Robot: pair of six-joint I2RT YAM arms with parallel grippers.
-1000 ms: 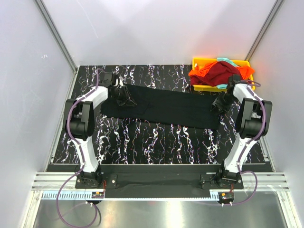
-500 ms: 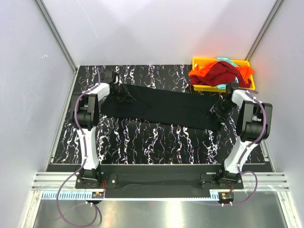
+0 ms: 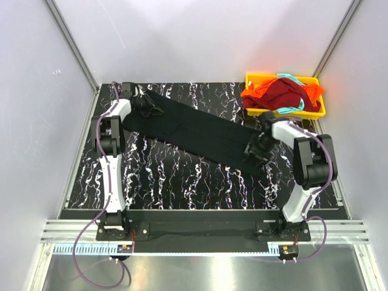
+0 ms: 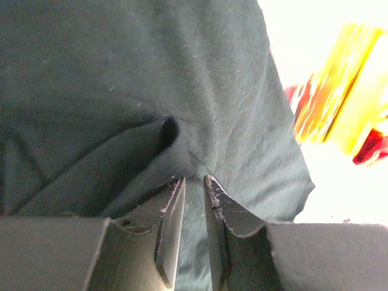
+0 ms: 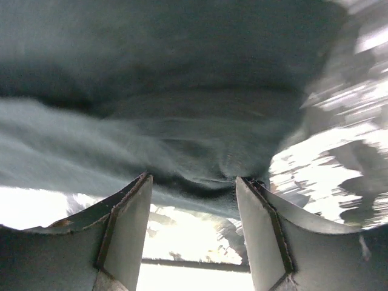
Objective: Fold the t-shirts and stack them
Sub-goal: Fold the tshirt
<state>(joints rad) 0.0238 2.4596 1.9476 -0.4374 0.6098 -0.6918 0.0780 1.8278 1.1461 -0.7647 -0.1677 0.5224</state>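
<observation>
Black shirt (image 3: 200,130) has swung: left gripper (image 4: 193,180) (clamped on it) near the table's (image 3: 182,179) far-left corner, right gripper (image 5: 193,182) spread apart.

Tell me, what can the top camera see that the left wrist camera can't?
Only the top view shows both arms, the right gripper open at one end of the black t-shirt, and the shirt's full length stretched across the table. Only the left wrist view shows, close up, the left gripper pinching a bunched fold of that shirt. Both views show the black t-shirt and the yellow tray, which is only a blur in the wrist view.
</observation>
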